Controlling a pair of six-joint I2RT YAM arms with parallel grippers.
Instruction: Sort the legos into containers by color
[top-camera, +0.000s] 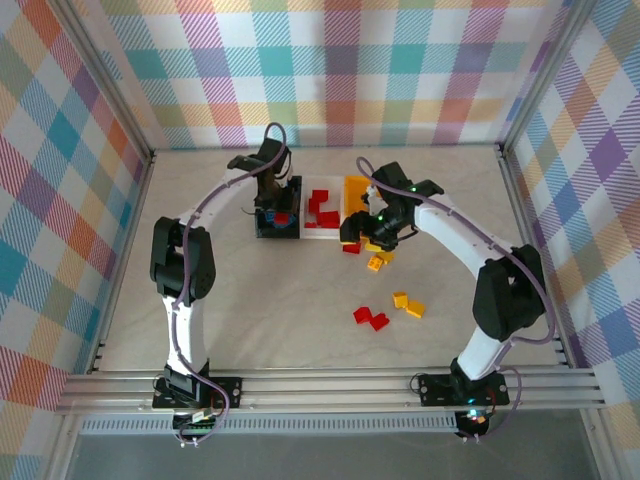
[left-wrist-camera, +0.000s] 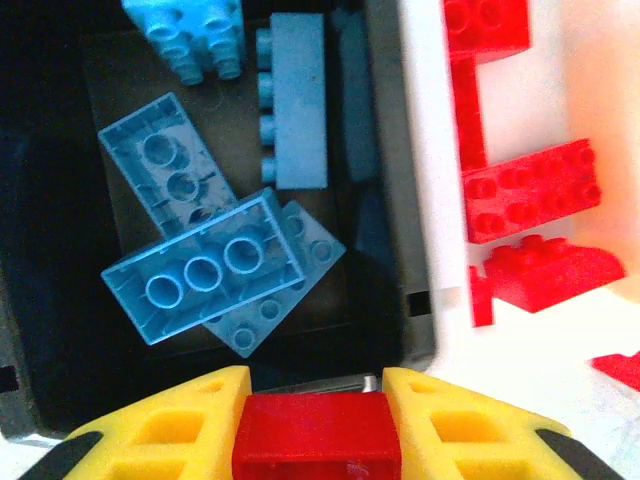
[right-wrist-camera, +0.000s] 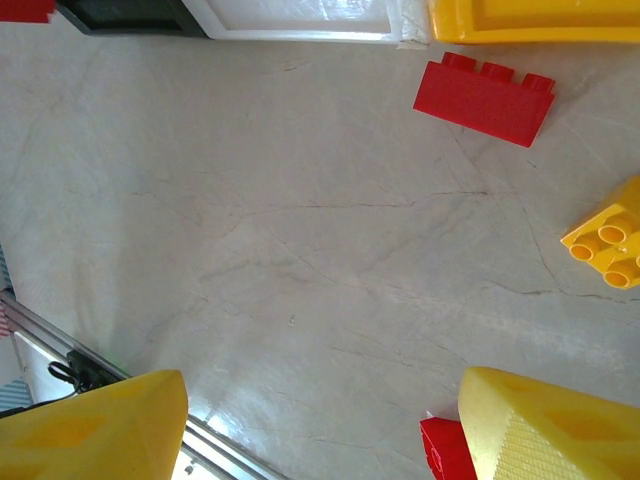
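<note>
- overhead: left gripper (top-camera: 277, 210) over the black bin (top-camera: 262, 232), white bin (top-camera: 320, 235) just right.
- left wrist: jaws clamp a red brick (left-wrist-camera: 315, 435); blue bricks (left-wrist-camera: 205, 275) ahead, so shift right, i'd say.
- right wrist: right gripper (right-wrist-camera: 320, 425) spread, empty; loose brick (right-wrist-camera: 485, 97) ahead.

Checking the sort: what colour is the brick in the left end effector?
Red; the brick shows best in left wrist view.

Two arms on black base plates at the alu rail (top-camera: 330, 385). Left arm (top-camera: 185, 330) & right arm (top-camera: 480, 350): white tube links nearest the rail, bulky black joint housings further from it. A thin purplish cable loops along each. Small green LEDs on the right arm's far end. Left claw (left-wrist-camera: 316, 400) & right claw (right-wrist-camera: 320, 410): chunky yellow plastic fingers (right-wrist-camera: 550, 425), w/ moulded pockets on the left pair.
</note>
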